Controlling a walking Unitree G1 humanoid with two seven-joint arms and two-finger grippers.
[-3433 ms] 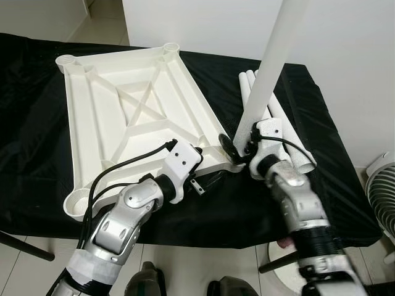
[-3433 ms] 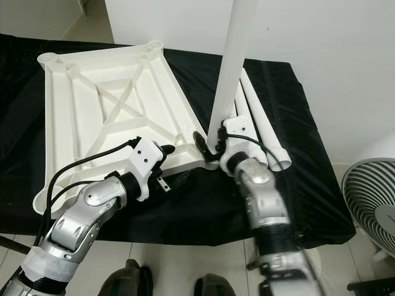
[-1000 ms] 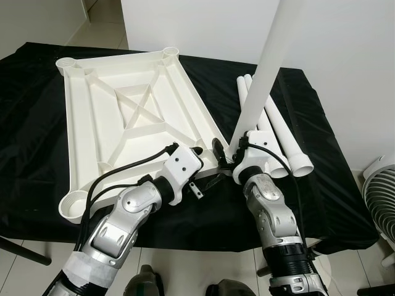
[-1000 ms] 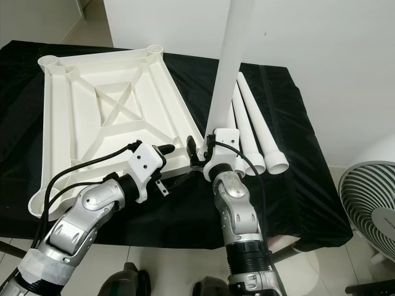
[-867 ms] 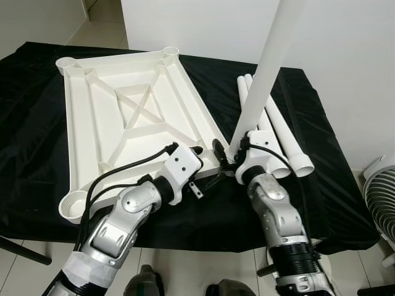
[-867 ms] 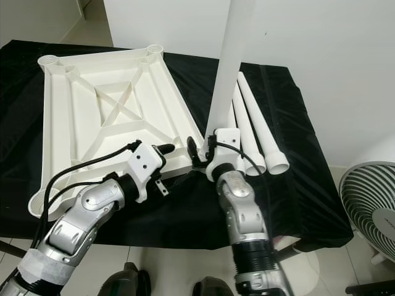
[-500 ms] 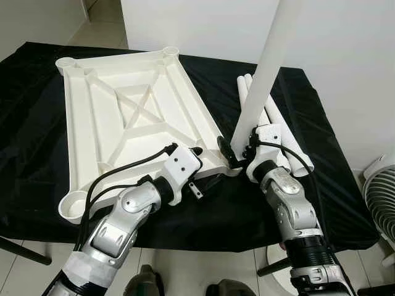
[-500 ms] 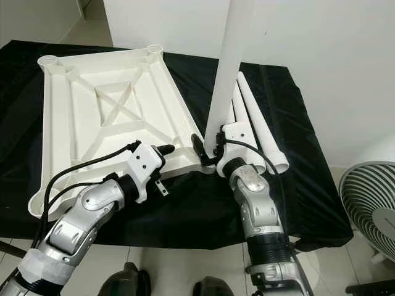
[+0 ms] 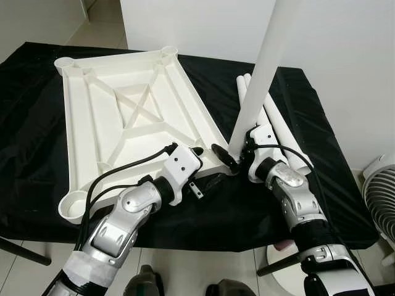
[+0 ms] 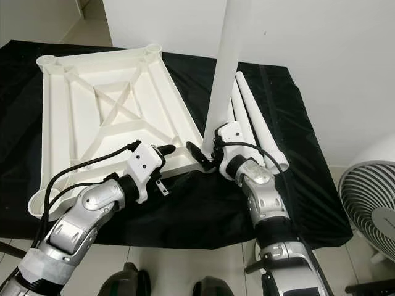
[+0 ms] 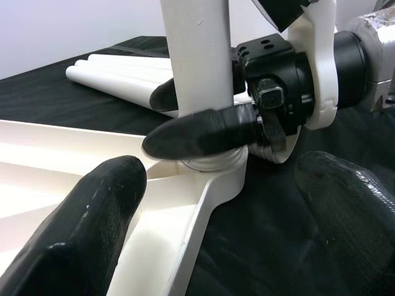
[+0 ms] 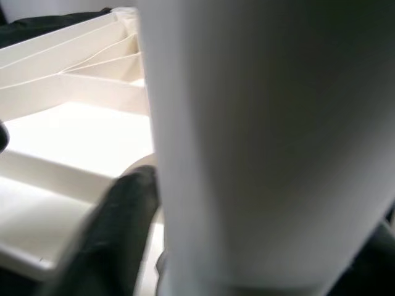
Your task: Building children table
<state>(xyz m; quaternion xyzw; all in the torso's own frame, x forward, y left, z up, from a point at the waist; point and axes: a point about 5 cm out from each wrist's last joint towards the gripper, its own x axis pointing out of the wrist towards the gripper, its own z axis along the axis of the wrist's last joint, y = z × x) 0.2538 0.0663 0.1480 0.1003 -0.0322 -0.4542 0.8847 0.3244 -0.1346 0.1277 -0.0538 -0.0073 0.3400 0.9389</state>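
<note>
I see both grippers at the near right corner of the upturned tabletop, with one leg standing upright in its socket.

The white tabletop [image 9: 129, 117] lies underside up on the black-draped desk [image 9: 37, 154]. My left gripper [image 11: 216, 203] sits at the tabletop's near right corner, its fingers [image 11: 92, 222] spread apart with nothing between them, facing the corner socket [image 11: 213, 166]. Just ahead of those fingers the upright leg [image 9: 262, 68] stands with its foot in that socket. My right gripper [image 9: 231, 157] is clamped on the leg just above the socket, one finger [image 11: 203, 134] lying across the front of the leg, the other behind it. Beyond the right gripper's fingers, the spare legs [image 9: 281, 132] lie side by side on the desk, touching one another. A fan [image 10: 370, 203] stands on the floor off the desk's right end.
</note>
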